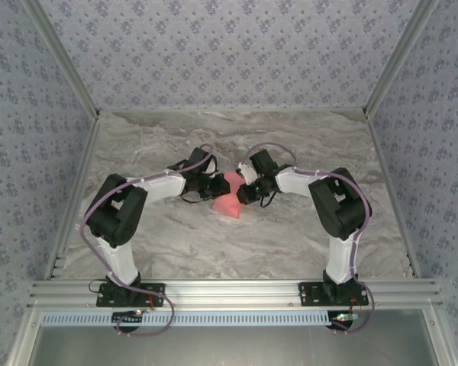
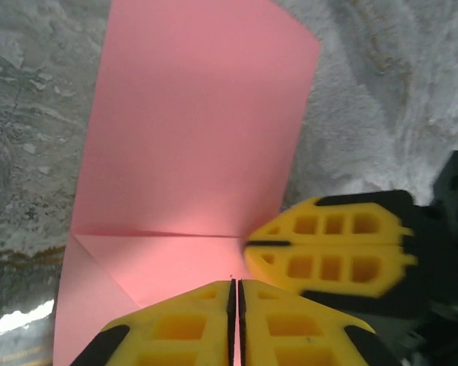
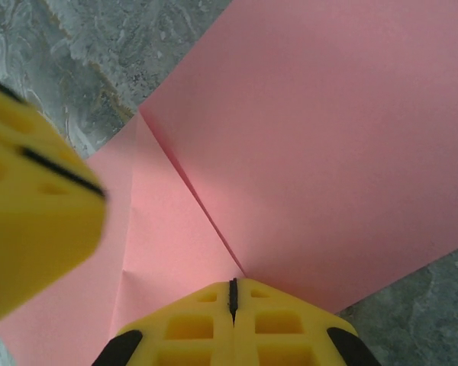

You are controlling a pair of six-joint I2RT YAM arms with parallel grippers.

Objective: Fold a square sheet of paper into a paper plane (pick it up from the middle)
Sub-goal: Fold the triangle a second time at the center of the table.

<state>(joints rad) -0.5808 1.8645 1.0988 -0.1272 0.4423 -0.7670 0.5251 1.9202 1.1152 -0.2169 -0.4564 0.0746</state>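
table: a grey marbled top (image 1: pixel 290 244) is seen between patterned walls, with both arms bent inward toward its middle.
square sheet of paper: the salmon-pink sheet (image 1: pixel 229 200) is found at the table's centre, between the two grippers; it is partly folded, one large flap (image 2: pixel 198 130) being raised off the table and a crease running across its base, with a diagonal fold at one corner.
left gripper: the yellow jaws (image 2: pixel 235 293) are closing, with a narrow gap left, and a pink sliver of the sheet is seen between them, not yet nipped.
right gripper: the jaws (image 3: pixel 233 284) are closed tight, with the tips set where the crease ends; whether paper is pinched there cannot be told.
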